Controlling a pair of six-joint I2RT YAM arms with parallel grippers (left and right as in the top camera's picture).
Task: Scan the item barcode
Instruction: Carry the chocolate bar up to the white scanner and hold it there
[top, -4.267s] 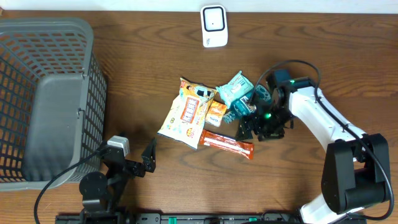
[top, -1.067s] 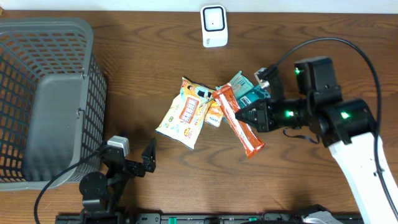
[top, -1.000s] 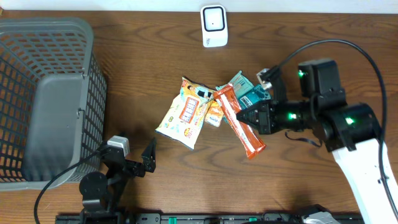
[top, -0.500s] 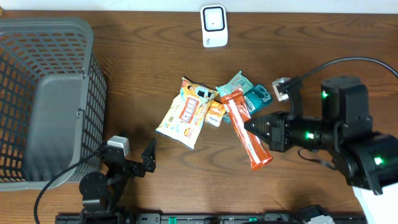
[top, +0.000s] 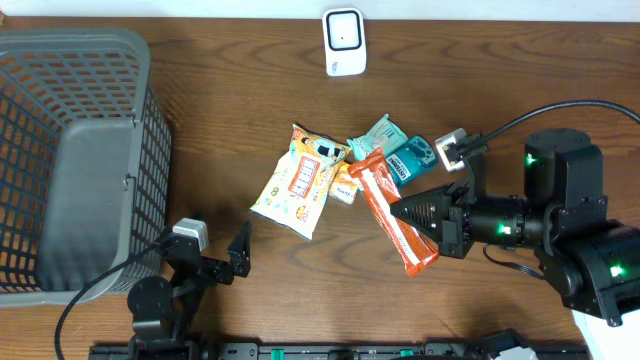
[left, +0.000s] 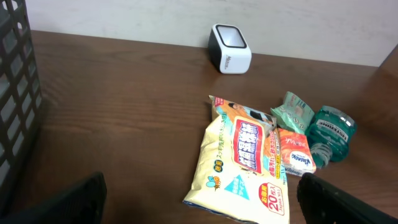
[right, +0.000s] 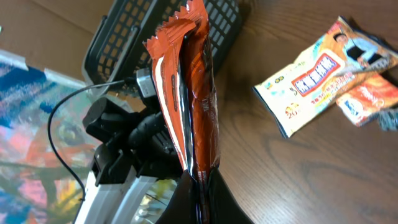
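Observation:
An orange-red snack bar wrapper (top: 375, 190) hangs above the table, right of the pile, and my right gripper (top: 405, 213) is shut on its lower half. In the right wrist view the bar (right: 193, 106) stands upright out of the pinched fingers of the right gripper (right: 202, 186). The white barcode scanner (top: 343, 40) stands at the far edge of the table, well away from the bar; it also shows in the left wrist view as the scanner (left: 231, 57). My left gripper (top: 222, 258) rests at the near left, open and empty, its fingertips (left: 81, 199) wide apart.
A grey mesh basket (top: 70, 40) fills the left side. On the table lie a wet-wipes pack (top: 298, 182), a small orange tissue pack (top: 346, 183), a teal packet (top: 380, 135) and a teal bottle (top: 415, 155). Black cables run from both arms.
The right gripper picked the snack bar off the table and lifted it high. The left arm stayed put.

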